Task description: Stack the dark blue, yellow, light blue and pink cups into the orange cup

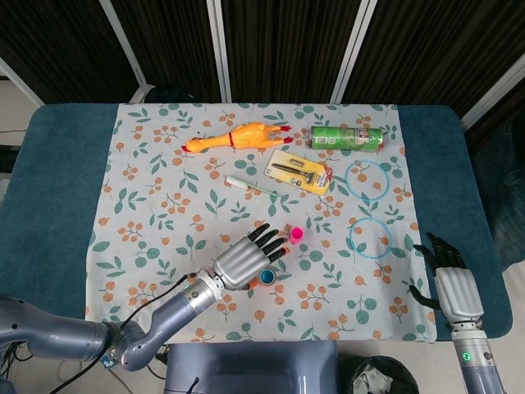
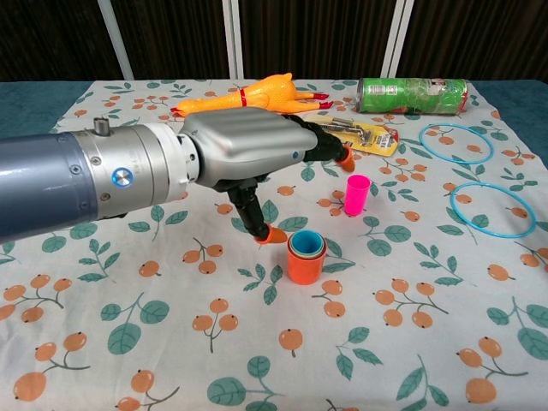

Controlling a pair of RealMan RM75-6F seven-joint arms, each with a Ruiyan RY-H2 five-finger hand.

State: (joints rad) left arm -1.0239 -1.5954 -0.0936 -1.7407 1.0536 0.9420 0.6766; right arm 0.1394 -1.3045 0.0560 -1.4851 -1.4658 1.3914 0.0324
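One cup apart: we see the pink cup (image 2: 357, 194) upright beside the orange cup (image 2: 306, 265).
Left hand (image 2: 248, 152): fingers spread, holding nothing.
Right hand (image 1: 449, 284): we see it spread, empty.

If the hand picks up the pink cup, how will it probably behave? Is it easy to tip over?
The pink cup looks small and thin-walled, so it is probably light and fairly stiff plastic. It stands upright, tall for its narrow base, so a sideways nudge from the fingers of the left hand could tip it. Its smooth round wall suggests it might roll once it is down.

Robot lab test bench, floral tablecloth (image 1: 156, 205) (over blue padding), dark curtains (image 1: 279, 45), assorted props
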